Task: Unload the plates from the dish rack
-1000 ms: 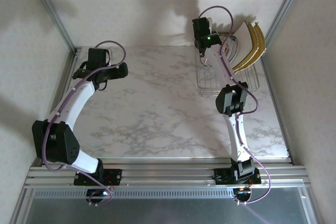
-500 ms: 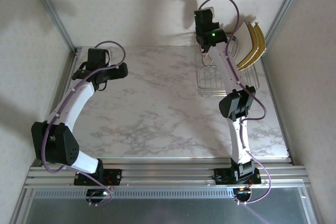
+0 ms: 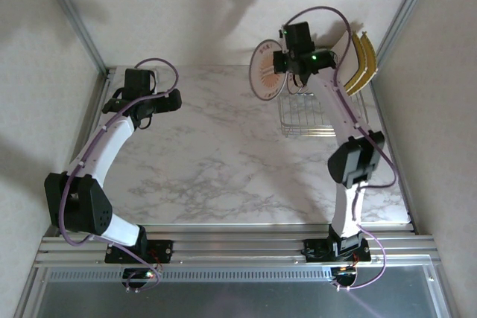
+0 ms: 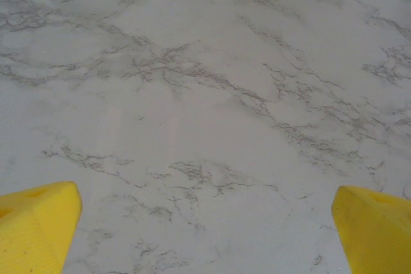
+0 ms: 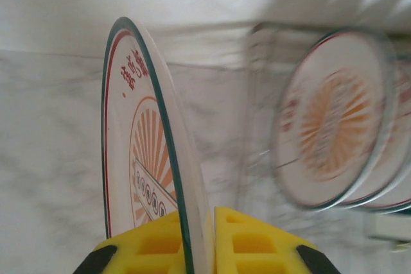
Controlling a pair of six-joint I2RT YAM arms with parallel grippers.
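The table top is white with a marble look, crossed by thin grey veins. It runs back to a plain pale wall where soft grey shadows lie. A slanted aluminium post stands at the far left corner and another post at the far right. Ribbed aluminium rails lie along the near edge. Below them sits a grey sheet with a perforated strip along its top.

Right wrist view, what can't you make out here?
Blurred by motion: round white plates in the silver wire dish rack; count and lettering unclear.
Hidden: lower edge of the held round white plate, between the yellow fingers of the right gripper.
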